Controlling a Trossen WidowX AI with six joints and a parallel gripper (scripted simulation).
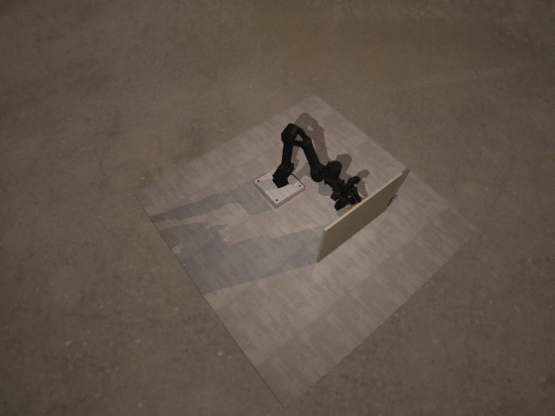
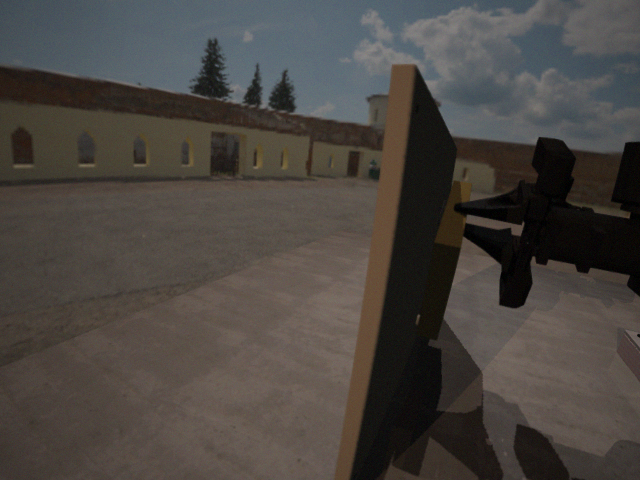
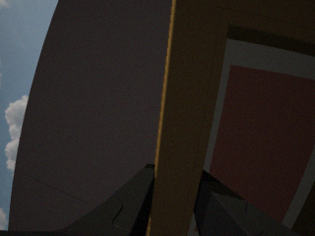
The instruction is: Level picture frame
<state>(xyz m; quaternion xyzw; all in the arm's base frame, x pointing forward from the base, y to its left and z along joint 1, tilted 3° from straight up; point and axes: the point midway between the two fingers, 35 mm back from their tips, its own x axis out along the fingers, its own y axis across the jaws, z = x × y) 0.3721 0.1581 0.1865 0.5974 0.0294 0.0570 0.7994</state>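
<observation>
grip: the gripper (image 3: 172,223) is clamped on the yellow side bar of the picture frame (image 3: 191,92), one finger on each face of that bar. Looks snug in the wrist view, but only the tips seem to be on it.

where the frame is: hung on the shaded face of the wall panel (image 2: 413,217), seen edge-on in the outside view at about 3 o'clock from the panel's middle. From the top view just a yellow sliver (image 1: 352,206) is seen at the gripper, right against the panel (image 1: 362,215).

tilt: can't really be judged from here. The wrist camera itself is rolled, so which side sits too high isn't settled by these views.

risk 1, slipping: a shallow pinch on a smooth bar, so the frame could be twisted out of the fingers (image 2: 478,206) once it's lifted.

risk 2, lifted too far: the strip could be taken right off the screw (hidden behind the frame), and the frame would then be dropped on release.

risk 3, wrong way: if it's shifted toward the low side, the tilt gets worse.

risk 4, pushed in: the panel could be nudged if the frame is pressed toward it while sliding.
</observation>
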